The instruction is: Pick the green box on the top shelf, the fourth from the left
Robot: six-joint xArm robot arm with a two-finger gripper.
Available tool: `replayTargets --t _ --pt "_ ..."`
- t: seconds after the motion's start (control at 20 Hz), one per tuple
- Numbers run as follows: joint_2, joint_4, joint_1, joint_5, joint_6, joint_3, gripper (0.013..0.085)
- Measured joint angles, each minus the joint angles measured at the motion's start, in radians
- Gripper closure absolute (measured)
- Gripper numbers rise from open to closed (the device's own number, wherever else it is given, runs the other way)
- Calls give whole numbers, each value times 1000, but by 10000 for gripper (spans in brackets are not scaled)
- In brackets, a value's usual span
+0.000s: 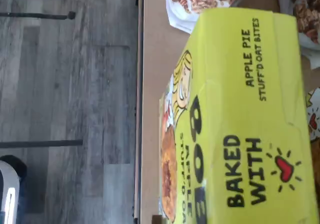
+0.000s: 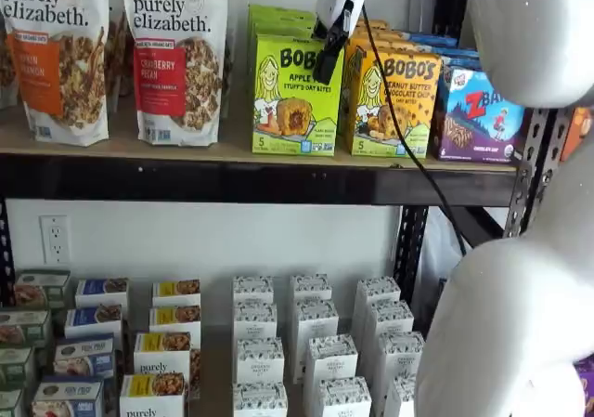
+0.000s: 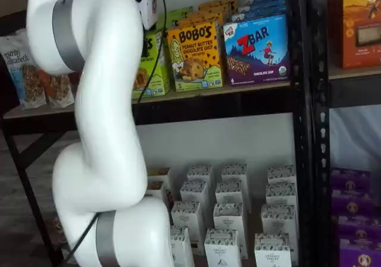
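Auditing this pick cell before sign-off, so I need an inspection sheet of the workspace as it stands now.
Surface: top shelf, tan board on a black beam.
Job's things: green box upright at the shelf front.
Clutter: granola bags, orange Bobo's box, Zbar box.
Grippers: gripper against the green box's right edge; one finger shows, state unclear.
Cables: black cable hangs past the orange box.
Surroundings: white cartons below; grey plank floor.
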Motion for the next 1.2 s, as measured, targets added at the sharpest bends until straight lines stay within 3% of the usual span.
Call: replayTargets --t 0.1,0.35,0.85,1.05,1.2 --pt "-3 2 -1 -5 -1 5 370" --pt "-4 3 -1 -7 -1 7 530" --pt "-4 4 -2 -6 -1 4 530" --pt "-6 6 -3 -6 -2 6 650" --pt "0 2 -2 7 -1 -4 650"
